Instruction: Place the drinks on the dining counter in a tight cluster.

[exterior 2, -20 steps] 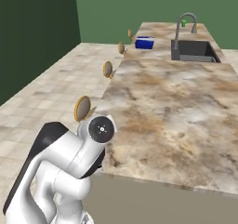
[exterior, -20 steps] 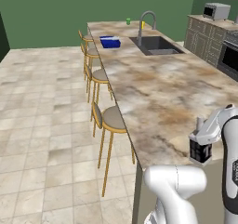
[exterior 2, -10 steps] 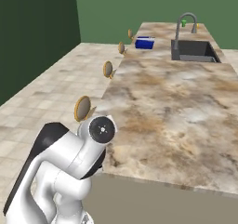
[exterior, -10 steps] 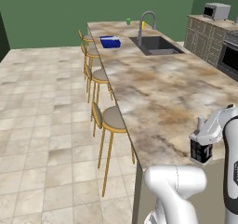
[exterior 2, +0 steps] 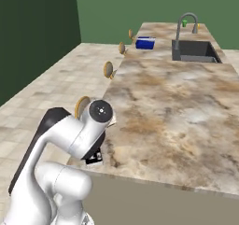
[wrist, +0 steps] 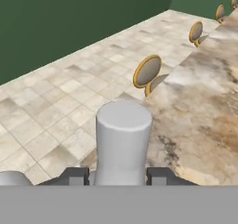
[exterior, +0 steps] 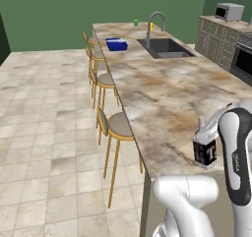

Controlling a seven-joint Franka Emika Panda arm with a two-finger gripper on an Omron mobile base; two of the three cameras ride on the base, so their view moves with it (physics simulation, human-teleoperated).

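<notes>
**Dark bottle held at the near corner of the island**

Along the left side of the dining counter runs a row of round stools, standing on the tiled floor. Farther down the marbled top, a blue box lies near the stool-side edge, and to its right the inset sink sits under a curved faucet. A small green cup stands near the far end. At the near left corner of the stone top, the small dark white-labelled bottle stands upright, close to the front edge. The gripper reaches it from above, with the jaws drawn in against the bottle's neck. From the hand camera, the grey cap rises between the two dark fingertips, which press on either side of it. From the right base camera, a sliver of the bottle shows beneath the white arm.
</notes>
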